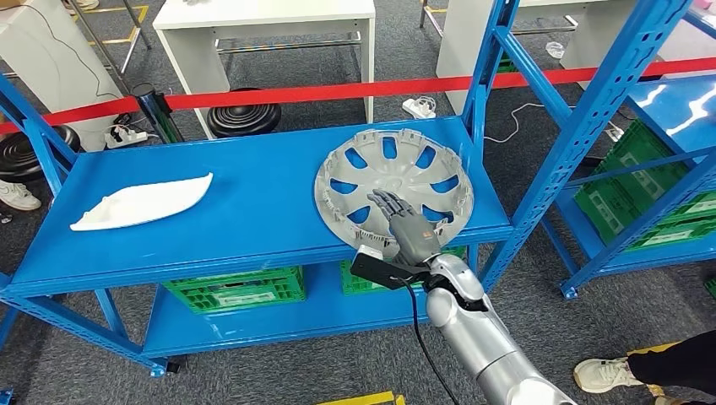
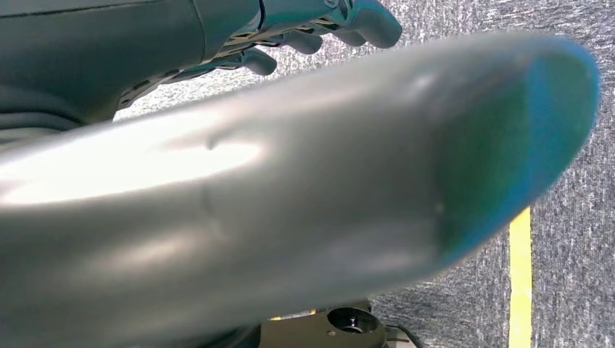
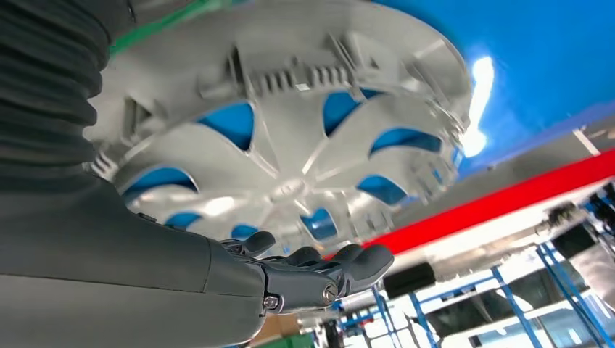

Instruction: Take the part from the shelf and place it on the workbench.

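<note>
We see the round silver-grey plastic wheel cover lying with its inner side up on the blue metal shelf, at the right end, its near edge at the front border. Our right hand is stretched over its near part with the fingers extended and apart; it holds nothing. On the left of the same shelf lies a white curved plastic panel, well apart. The left hand has extended fingers; we cannot tell if it holds something. Green plastic crates stand on the lower level.
</note>
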You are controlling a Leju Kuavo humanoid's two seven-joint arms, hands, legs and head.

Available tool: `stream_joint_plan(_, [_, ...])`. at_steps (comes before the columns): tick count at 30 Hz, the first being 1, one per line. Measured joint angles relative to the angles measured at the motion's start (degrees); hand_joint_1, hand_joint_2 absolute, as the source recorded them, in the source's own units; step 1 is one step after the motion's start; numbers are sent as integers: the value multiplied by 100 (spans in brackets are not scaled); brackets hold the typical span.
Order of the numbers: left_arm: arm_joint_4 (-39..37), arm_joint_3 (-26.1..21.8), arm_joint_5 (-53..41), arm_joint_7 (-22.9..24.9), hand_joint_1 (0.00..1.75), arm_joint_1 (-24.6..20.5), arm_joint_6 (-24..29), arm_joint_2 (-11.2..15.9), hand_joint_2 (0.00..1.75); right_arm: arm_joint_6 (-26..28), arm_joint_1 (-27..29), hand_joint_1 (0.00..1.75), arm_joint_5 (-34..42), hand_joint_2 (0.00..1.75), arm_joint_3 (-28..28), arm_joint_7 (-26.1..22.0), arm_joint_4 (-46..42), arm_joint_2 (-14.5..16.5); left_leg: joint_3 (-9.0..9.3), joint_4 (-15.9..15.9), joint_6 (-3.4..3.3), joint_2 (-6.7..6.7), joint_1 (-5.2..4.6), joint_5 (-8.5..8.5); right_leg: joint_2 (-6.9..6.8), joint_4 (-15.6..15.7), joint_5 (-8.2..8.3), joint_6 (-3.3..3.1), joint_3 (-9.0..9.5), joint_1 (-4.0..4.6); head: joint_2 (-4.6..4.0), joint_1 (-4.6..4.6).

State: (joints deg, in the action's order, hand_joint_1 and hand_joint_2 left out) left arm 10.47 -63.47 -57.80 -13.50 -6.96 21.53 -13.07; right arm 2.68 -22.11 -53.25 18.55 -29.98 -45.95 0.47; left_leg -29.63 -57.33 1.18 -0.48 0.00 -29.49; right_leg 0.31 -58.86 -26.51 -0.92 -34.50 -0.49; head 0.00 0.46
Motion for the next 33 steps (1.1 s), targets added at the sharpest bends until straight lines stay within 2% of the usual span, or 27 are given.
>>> stream_joint_plan(10, [0, 8, -3, 56, 0, -22, 2, 0, 0, 17, -32, 0, -43, 175, -58, 38, 616, 5, -1, 0, 0, -1, 0, 0, -1, 0, 0, 0, 0, 0, 0, 0])
stream_joint_plan(19, [0, 6, 39, -9, 0, -17, -132, 1, 0, -34, -55, 0, -323, 175, -39, 240, 732, 42, -5, 0, 0, 1, 0, 0, 1, 0, 0, 0, 1, 0, 0, 0])
stream_joint_plan(23, [0, 7, 57, 3, 0, -11, -69, 2, 175, -73, -58, 0, -387, 175, -15, 318, 720, 43, -4, 0, 0, 1, 0, 0, 1, 0, 0, 0, 3, 0, 0, 0])
stream_joint_plan(33, [0, 6, 103, -4, 0, -8, 21, 2, 175, -130, -78, 0, -402, 175, 7, 337, 716, 43, -2, 0, 0, 1, 0, 0, 1, 0, 0, 0, 4, 1, 0, 0])
